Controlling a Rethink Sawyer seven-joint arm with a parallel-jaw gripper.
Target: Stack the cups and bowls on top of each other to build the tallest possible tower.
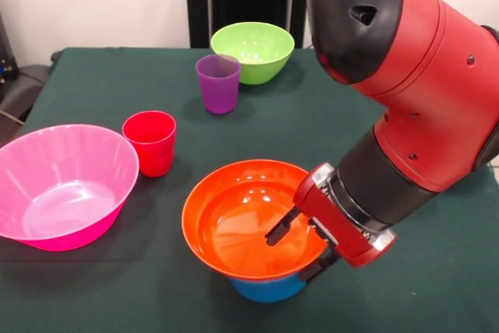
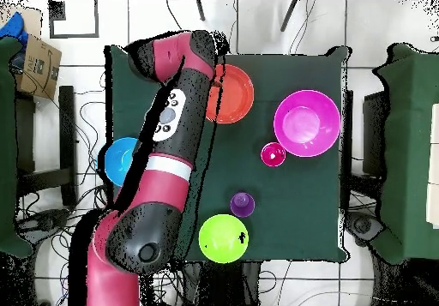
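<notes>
The orange bowl (image 1: 234, 220) sits on a small blue bowl (image 1: 269, 289) near the table's front edge; together they form the tower. My gripper (image 1: 301, 246) is at the orange bowl's right rim, with one fingertip (image 1: 278, 232) inside the bowl and the other outside, jaws apart. The purple cup (image 1: 217, 83) stands upright by the lime green bowl (image 1: 253, 51) at the back. A red cup (image 1: 150, 143) stands next to the large pink bowl (image 1: 62, 186) on the left. In the overhead view the arm covers the gripper and part of the orange bowl (image 2: 233, 94).
The overhead view shows the pink bowl (image 2: 307, 123), the red cup (image 2: 273, 154), the purple cup (image 2: 242, 204) and the green bowl (image 2: 224, 238). A blue bowl (image 2: 118, 159) lies at the table's left edge, partly under the arm. Other tables stand beside the table.
</notes>
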